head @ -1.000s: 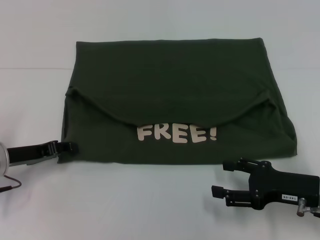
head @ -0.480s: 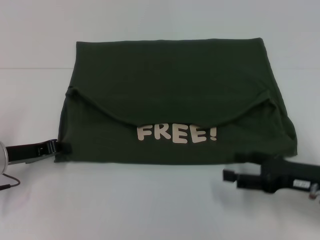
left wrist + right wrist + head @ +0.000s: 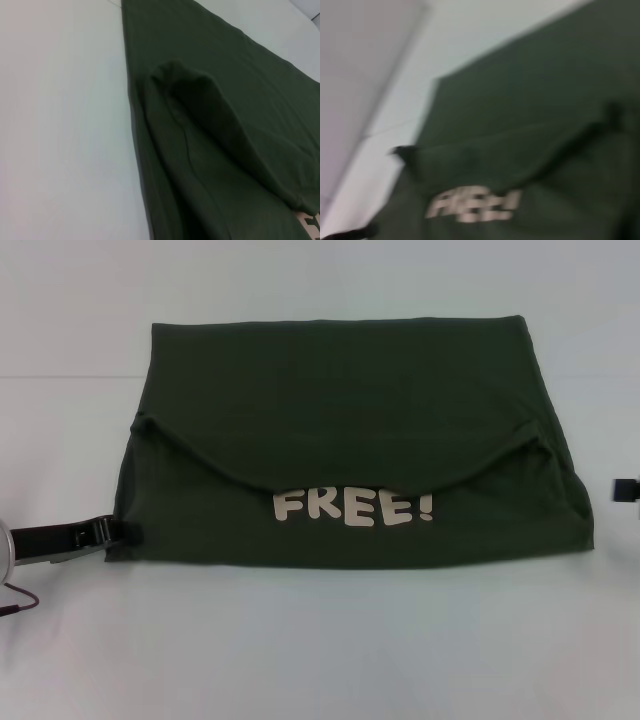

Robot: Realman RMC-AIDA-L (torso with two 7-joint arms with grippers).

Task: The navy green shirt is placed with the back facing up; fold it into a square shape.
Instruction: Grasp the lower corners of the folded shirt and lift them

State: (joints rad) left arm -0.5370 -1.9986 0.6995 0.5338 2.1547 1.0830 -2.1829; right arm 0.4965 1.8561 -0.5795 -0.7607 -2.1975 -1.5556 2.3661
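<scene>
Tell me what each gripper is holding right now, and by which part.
The left gripper sits at the near left corner of the dark olive-green fabric shirt and grips that corner. The right gripper holds nothing.

A large dark olive-green fabric T-shirt (image 3: 350, 440) lies flat, partly folded into a broad rectangle, its far portion turned down in a curved flap over the near layer, cream "FREE!" lettering showing just below.

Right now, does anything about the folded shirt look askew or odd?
Yes. The navy green shirt lies as a wide rectangle, not a square. Its folded-down flap ends in a curved edge just above the "FREE!" lettering. The left end effector sits at its near left corner.
</scene>
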